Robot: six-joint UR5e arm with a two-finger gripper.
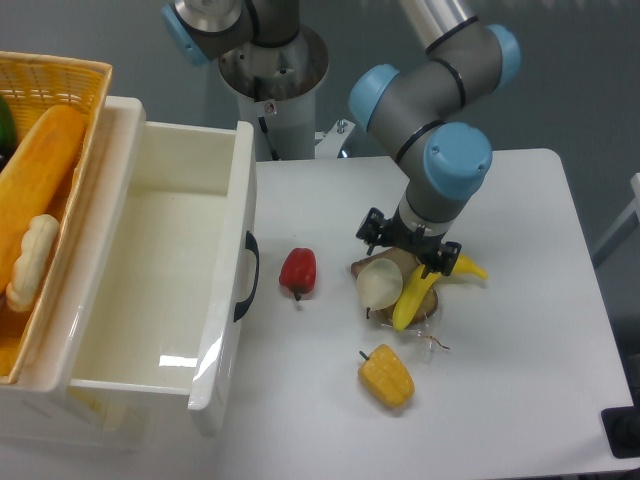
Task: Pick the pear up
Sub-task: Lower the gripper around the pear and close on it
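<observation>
The pear is a pale cream rounded fruit with a short dark stem at its lower end. It lies on a brownish object on the white table, touching the yellow banana on its right. My gripper hangs directly above and behind the pear and banana, its black fingers pointing down at the pile. The fingertips are visible above the fruit, open and holding nothing. The brownish object shows just behind the pear under the gripper.
A red pepper lies left of the pear. A yellow bell pepper lies in front. A large white open bin stands at the left, with a yellow basket of produce beyond it.
</observation>
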